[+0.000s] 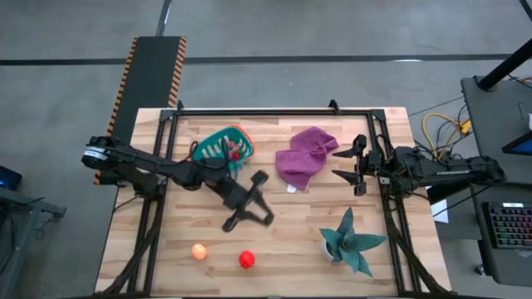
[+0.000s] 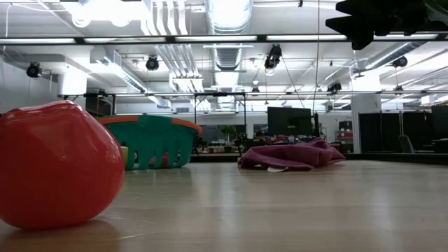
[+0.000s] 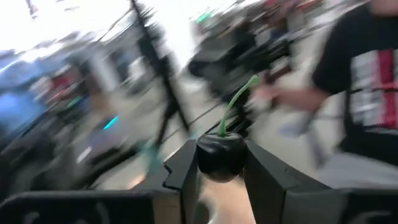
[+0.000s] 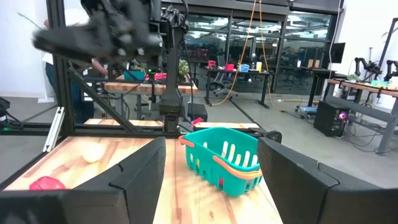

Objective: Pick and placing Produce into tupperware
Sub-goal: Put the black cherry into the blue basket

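Pinching a small dark round toy cherry [image 3: 220, 156], green stem toward 1 o'clock, L gripper [image 3: 219, 173]; R gripper [image 1: 347, 164] jaws spread, facing teal slotted plastic basket [image 1: 219, 146].

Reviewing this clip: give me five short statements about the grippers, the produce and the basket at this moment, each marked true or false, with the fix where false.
1. The left gripper is closed on a dark cherry with a green stem. True.
2. The right gripper holds the purple cloth. False: its fingers are open and empty, beside the cloth.
3. The red ball and orange ball lie inside the teal basket. False: both rest on the table, near its front edge.
4. The teal basket sits beside the purple cloth, apart from it. True.
5. The spiky teal plant is in the basket. False: it stands on the table.
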{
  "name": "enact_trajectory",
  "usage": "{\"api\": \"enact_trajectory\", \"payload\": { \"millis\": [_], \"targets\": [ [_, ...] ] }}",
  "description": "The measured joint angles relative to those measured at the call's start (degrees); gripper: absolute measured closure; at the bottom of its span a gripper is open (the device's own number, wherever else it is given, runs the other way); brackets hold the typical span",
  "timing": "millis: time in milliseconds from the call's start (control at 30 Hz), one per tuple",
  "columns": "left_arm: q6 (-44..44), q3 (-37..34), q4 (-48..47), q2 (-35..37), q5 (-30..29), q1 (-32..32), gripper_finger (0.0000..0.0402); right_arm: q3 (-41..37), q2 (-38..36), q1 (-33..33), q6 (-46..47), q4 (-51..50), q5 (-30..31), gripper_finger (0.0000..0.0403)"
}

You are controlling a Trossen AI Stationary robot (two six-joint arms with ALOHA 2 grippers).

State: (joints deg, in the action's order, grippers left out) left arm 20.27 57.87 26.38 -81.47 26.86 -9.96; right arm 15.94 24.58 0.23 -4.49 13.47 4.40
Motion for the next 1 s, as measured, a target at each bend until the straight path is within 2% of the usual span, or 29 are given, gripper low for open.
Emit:
{"api": "enact_trajectory", "payload": {
  "millis": [400,600,667,733,1000],
  "targets": [
    [-0.44,-0.07,-11.09,0.0,-52.53,1.01,0.0319,0.02,0.0,0.02,0.0,-0.01,0.0,0.0156],
    [-0.39,-0.07,-16.25,0.0,-72.11,1.03,0.0319,0.02,0.0,0.02,0.0,-0.01,0.0,0.0156],
    [-0.45,-0.07,-18.86,0.0,-76.73,1.27,0.0319,0.02,-0.01,0.02,0.01,-0.01,0.0,0.0156],
    [-0.97,-0.06,-21.52,0.0,-78.46,1.77,0.0319,0.02,0.0,0.0,0.0,-0.01,0.0,0.0156],
    [-9.6,0.07,-34.94,0.07,-77.01,7.69,0.0319,0.02,-0.02,0.02,0.03,-0.04,0.0,0.0156]
  ]
}}
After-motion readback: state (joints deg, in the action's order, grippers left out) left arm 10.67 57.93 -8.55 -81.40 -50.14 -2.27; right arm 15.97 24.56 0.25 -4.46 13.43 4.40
